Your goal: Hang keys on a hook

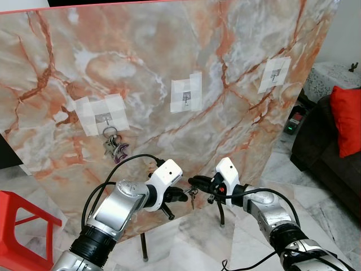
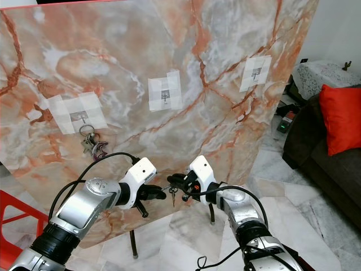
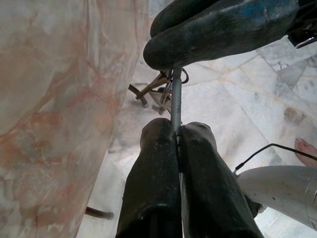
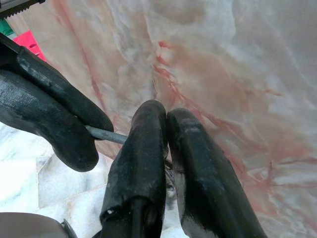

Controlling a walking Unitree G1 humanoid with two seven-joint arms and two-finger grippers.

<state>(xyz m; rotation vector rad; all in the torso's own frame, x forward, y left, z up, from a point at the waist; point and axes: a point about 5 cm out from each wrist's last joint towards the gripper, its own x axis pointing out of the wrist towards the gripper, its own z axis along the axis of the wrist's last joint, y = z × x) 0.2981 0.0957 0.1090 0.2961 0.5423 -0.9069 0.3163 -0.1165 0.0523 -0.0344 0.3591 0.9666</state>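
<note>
Your two grippers meet low in front of the marble board (image 1: 169,68), both pinching the same key ring (image 3: 175,106); the left gripper (image 1: 181,193) has its fingers (image 3: 148,168) pressed together on the ring's thin metal wire, and the right gripper (image 1: 198,182) has its fingers (image 4: 143,158) closed tight on the other side of it; you can see the keys (image 1: 192,199) dangling just below the point where the two grippers come together, apart from the board's face. Above them the board carries three small hooks on taped patches: the left hook (image 1: 105,119) already holds another bunch of keys (image 1: 114,147), the middle hook (image 1: 186,97) sits higher up over your grippers, and the right hook (image 1: 274,74) is further along toward the board's edge; the held keys hang well below all three. A red stool (image 1: 17,217) stands on the marble floor (image 1: 316,209) to your left, and a dark sofa (image 1: 324,152) with a red cushion (image 1: 348,121) lies to your right.
</note>
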